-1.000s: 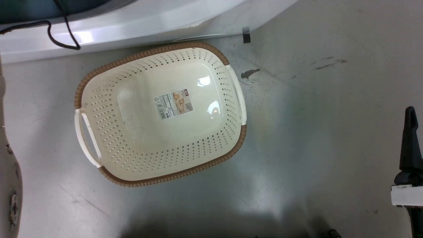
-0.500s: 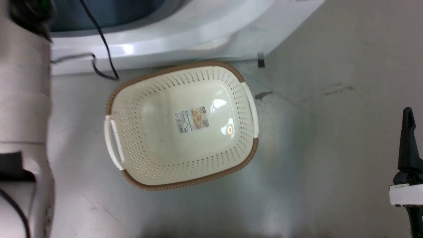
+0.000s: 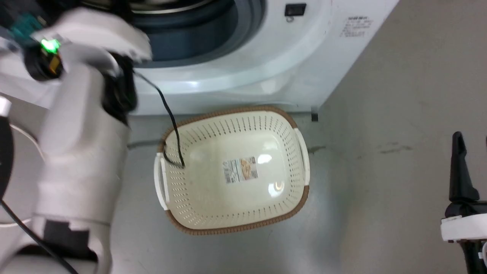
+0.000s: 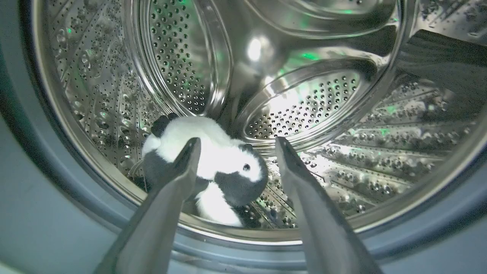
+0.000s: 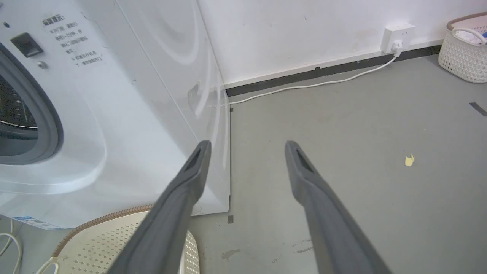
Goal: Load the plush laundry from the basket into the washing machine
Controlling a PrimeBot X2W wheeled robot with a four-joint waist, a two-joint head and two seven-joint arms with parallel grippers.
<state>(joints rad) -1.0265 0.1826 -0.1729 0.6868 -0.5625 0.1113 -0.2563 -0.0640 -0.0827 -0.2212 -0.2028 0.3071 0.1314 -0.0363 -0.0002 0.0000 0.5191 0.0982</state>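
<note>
The plush laundry (image 4: 217, 161), a black-and-white panda, lies on the steel drum floor inside the washing machine (image 3: 243, 72), low and to the left in the left wrist view. My left gripper (image 4: 237, 146) stands open at the porthole mouth, its fingers apart and holding nothing, the panda just beyond its left finger. The left arm (image 3: 83, 152) reaches up to the porthole. On the floor in front of the washer sits the cream basket (image 3: 300, 152), with just a sticker (image 3: 240, 170) on its floor. My right gripper (image 5: 245, 146) is open over bare floor, right of the washer.
A black cable (image 3: 169, 121) hangs from the left arm across the basket's left rim. A white power cord (image 5: 304, 85) runs along the wall to a socket (image 5: 397, 36). Another white basket (image 5: 462, 57) stands at the far right by the wall.
The head camera has tilted up, so the basket sits lower in the picture and the washer's porthole shows. The left arm has risen into view toward the porthole. The right gripper has risen a little, still open.
</note>
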